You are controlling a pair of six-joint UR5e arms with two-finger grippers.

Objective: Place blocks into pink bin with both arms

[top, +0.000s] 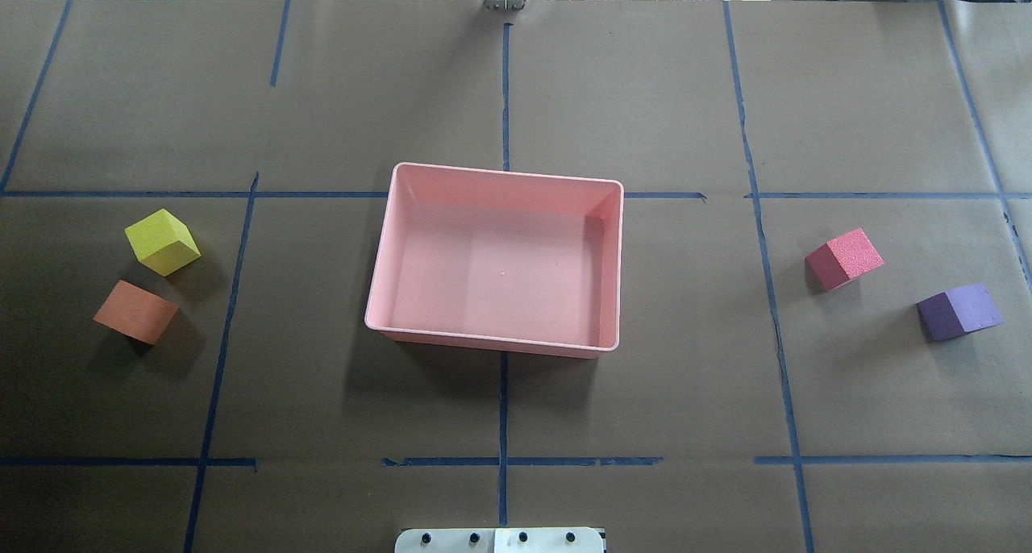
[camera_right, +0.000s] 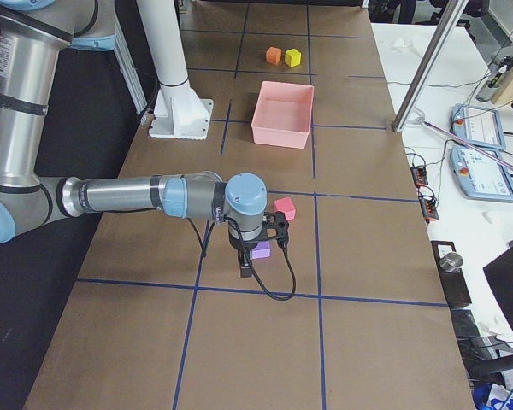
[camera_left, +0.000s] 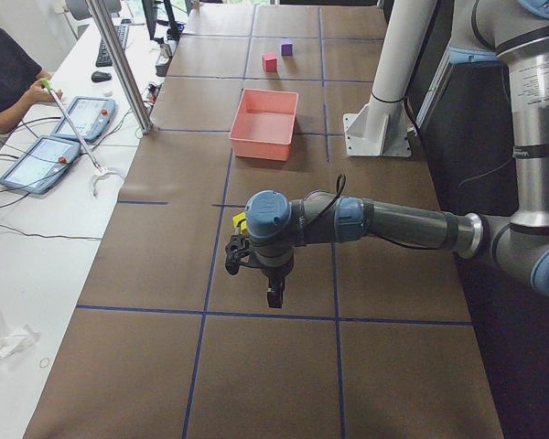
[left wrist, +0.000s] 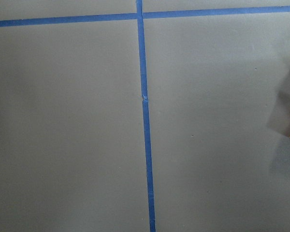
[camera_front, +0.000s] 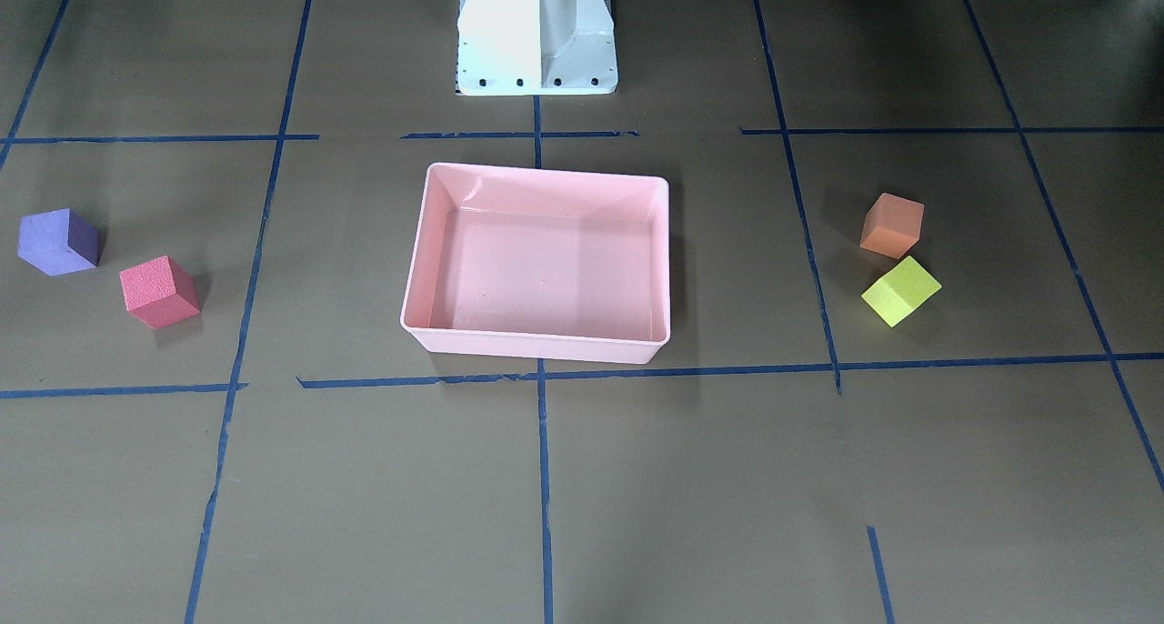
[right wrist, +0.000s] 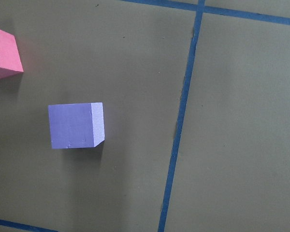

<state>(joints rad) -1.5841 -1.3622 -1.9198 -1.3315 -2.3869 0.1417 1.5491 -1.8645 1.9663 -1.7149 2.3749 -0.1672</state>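
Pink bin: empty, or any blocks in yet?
Empty: the shallow light-pink plastic bin has a bare floor. Purple foam cube, red cube, orange cube, yellow-green cube all lie outside it.

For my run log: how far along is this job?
Done: nothing, the pink bin is empty. In hand: nothing; the left gripper and right gripper hover above the table. Remaining: the purple block, red block, orange block and yellow-green block all lie outside it.
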